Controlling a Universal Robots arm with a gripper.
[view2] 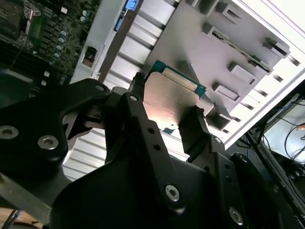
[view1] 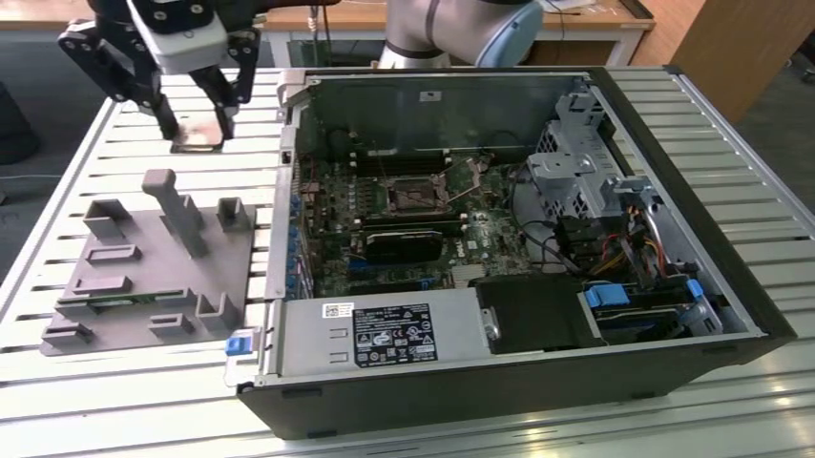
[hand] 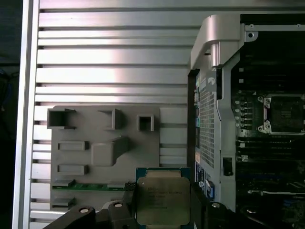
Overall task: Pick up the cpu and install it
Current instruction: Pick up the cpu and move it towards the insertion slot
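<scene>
The cpu [view1: 200, 133] is a flat silver-grey square with a thin green rim. It sits between the two black fingers of my gripper [view1: 198, 128], which is shut on its opposite edges. In the exterior view the gripper holds it over the slatted table, at the far left behind the grey fixture and outside the computer case. In both wrist views the cpu [view2: 167, 101] [hand: 163, 200] lies flat between the fingers [view2: 138, 95], lifted off the table. The empty socket [view1: 414, 196] [hand: 282, 113] on the motherboard is inside the open case.
A grey plastic fixture plate [view1: 153, 272] [hand: 105, 148] with upright blocks lies on the slatted table [view1: 114, 143], left of the open computer case [view1: 510, 248]. The case wall [view1: 282, 191] stands between gripper and motherboard. A dark heatsink block [view1: 405, 240], drive cage and cables fill the case.
</scene>
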